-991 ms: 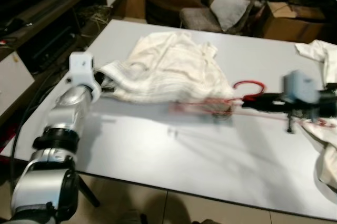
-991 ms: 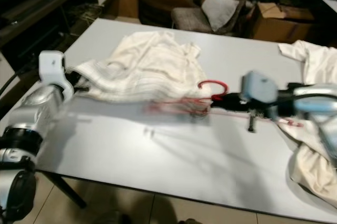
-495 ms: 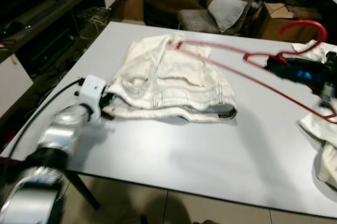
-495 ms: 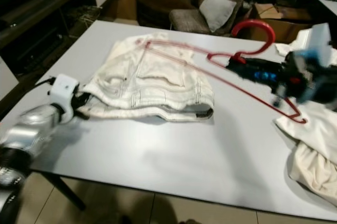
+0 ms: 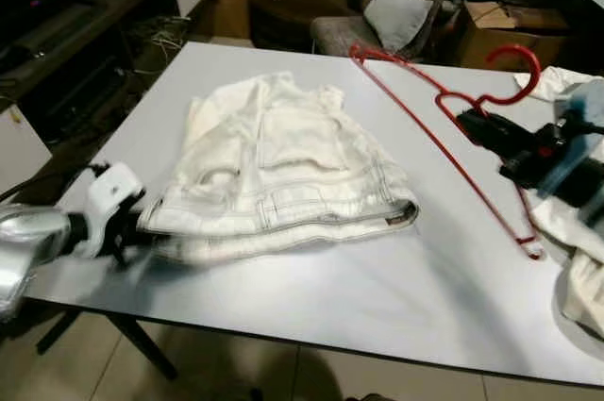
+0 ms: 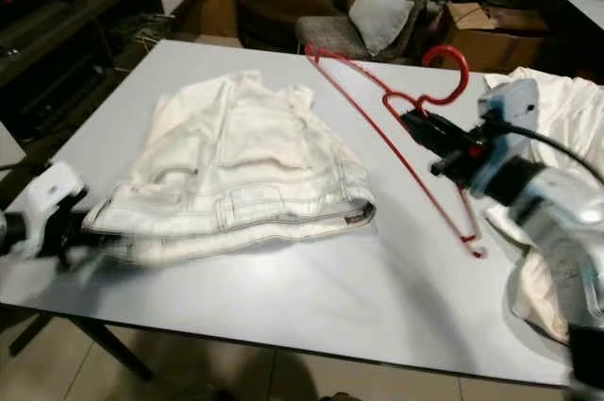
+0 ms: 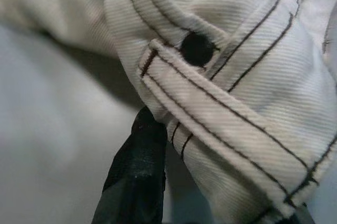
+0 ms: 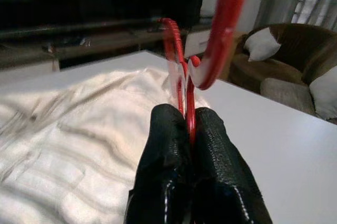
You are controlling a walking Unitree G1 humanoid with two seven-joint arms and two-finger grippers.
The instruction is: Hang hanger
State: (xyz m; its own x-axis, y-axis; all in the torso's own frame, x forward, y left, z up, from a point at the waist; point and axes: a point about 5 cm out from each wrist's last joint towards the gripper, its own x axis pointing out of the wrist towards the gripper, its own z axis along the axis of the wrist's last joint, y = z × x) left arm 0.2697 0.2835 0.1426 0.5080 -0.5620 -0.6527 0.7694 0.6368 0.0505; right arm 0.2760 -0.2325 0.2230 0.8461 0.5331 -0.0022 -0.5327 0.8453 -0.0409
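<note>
The right gripper (image 8: 187, 124) has its jaws pressed together on the red hanger (image 5: 442, 108), just below the hook, which rises beyond the fingertips, and holds it in the air over the table (image 5: 377, 297). The left gripper (image 5: 127, 231) pinches the waistband of the white garment (image 5: 283, 165), a black button just past its fingertips (image 7: 138, 145).
</note>
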